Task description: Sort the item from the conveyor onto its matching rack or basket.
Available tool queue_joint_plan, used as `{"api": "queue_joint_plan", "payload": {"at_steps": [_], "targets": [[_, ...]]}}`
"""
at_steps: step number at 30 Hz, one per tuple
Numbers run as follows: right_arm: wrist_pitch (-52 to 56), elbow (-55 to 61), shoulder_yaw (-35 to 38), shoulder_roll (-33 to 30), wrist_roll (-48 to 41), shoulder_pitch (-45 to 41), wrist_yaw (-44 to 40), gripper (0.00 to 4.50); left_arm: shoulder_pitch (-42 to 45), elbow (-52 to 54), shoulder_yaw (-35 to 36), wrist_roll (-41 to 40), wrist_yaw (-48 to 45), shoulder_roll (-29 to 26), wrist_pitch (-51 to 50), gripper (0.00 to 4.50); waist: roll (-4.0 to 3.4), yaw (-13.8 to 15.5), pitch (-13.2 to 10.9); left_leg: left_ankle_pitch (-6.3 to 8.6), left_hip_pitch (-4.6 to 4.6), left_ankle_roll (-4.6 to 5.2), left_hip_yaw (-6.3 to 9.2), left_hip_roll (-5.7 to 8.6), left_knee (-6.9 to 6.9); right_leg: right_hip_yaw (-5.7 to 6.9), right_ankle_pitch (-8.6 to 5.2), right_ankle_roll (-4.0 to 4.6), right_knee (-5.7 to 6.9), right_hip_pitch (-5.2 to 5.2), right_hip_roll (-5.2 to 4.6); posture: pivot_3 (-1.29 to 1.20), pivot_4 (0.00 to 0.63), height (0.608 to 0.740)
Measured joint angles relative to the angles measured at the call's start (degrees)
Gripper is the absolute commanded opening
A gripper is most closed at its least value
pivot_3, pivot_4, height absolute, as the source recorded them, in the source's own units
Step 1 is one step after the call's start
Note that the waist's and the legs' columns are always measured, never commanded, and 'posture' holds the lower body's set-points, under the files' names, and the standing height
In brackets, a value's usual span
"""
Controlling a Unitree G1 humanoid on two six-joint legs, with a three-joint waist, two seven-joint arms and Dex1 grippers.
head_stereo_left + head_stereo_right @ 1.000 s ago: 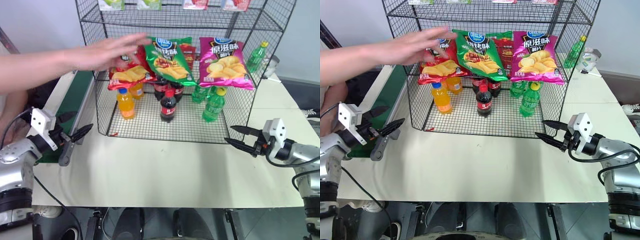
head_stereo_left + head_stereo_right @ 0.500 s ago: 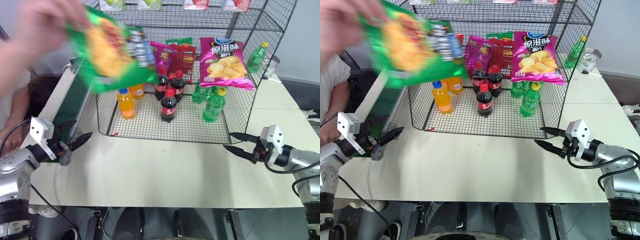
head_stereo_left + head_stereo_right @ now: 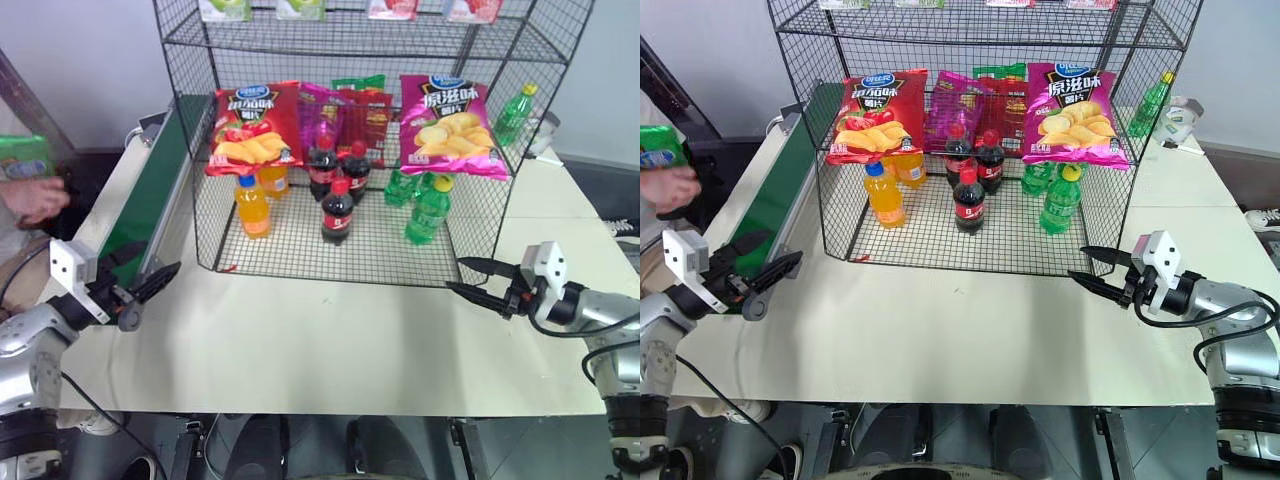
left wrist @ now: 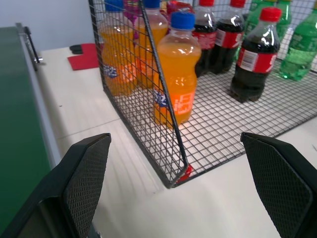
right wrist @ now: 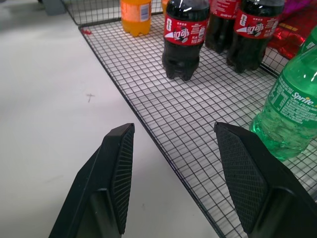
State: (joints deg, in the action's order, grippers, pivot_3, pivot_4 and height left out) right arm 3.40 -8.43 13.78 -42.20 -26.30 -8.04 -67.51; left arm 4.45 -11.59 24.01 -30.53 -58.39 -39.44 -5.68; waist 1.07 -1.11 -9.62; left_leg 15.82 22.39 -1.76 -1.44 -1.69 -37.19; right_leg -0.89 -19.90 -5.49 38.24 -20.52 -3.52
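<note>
A cream worktop [image 3: 330,340] is seen under even light, backed by a pale grey-blue wall [image 3: 90,60]. A second pale worktop [image 3: 1170,170] is set alongside, and dark floor [image 3: 590,180] is visible beyond it.

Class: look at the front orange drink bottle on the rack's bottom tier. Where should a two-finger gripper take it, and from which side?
Grip the orange bottle around its upright, round body, below the shoulder, with the fingers level. Come from the front of the rack, which looks open. Wire mesh closes the side next to the bottle.
</note>
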Motion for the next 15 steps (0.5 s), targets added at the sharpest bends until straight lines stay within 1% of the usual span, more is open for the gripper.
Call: {"api": "queue_joint_plan", "payload": {"at_steps": [4, 15], "targets": [[2.22, 2.47, 0.0, 0.53, -1.15, -1.52, 1.41, 2.65, 0.02, 0.06, -0.16, 0.09, 0.1, 0.03, 0.05, 4.5, -0.02, 0.05, 0.01, 0.0, 0.0, 0.0, 0.0, 0.0, 0.0, 0.0, 0.0, 0.0, 0.01, -0.01, 0.0, 0.0, 0.15, 0.739], [2.51, 4.35, -1.65, -0.23, 1.24, -1.19, 1.8, 2.65, -0.17, 0.05, -0.26, 0.07, 0.09, 0.46, 0.63, 4.5, -0.02, 0.14, 0.01, 0.0, 0.01, 0.0, 0.0, 0.02, 0.0, 0.0, 0.0, 0.0, -0.01, 0.0, -0.02, 0.0, 0.15, 0.739]]}}
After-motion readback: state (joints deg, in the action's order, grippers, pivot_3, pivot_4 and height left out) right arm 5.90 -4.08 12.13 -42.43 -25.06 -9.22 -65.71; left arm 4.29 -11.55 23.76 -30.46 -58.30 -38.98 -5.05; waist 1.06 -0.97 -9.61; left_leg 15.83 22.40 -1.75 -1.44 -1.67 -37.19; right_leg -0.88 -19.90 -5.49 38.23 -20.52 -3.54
